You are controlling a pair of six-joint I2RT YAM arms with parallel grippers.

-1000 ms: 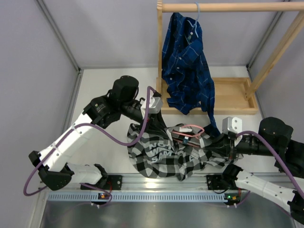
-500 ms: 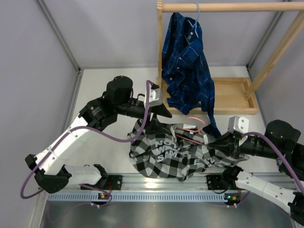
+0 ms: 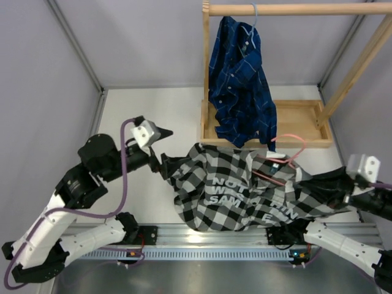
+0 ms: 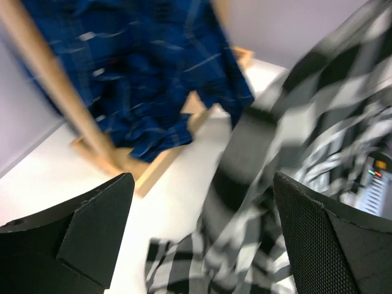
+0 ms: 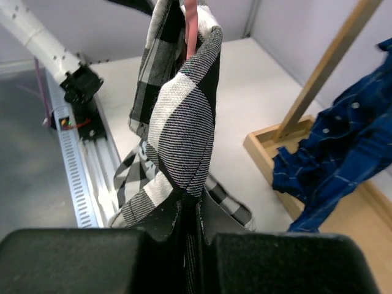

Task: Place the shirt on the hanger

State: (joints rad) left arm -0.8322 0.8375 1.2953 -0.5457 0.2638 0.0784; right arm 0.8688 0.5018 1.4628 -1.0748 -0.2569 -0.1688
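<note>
- My right gripper (image 5: 190,211): jaws shut tight on a fold of the checked shirt (image 3: 239,190), pink hanger (image 5: 190,24) wire poking out of the cloth.
- My left gripper (image 4: 202,196): jaws wide open, holding nothing, at shirt's left edge.
- Shirt lies stretched over the table (image 3: 141,122) btwn my arms, in front of rack (image 3: 300,125) w/ blue shirt (image 3: 240,86).

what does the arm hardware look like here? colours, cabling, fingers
Both arms have white link shells, seen on the left arm and right arm, with bulky black joint housings. A purple cable loops along the left arm. Each wrist carries a small white camera block. The left gripper has broad black fingers, one with a fine mesh-textured pad. The right gripper is black too.
</note>
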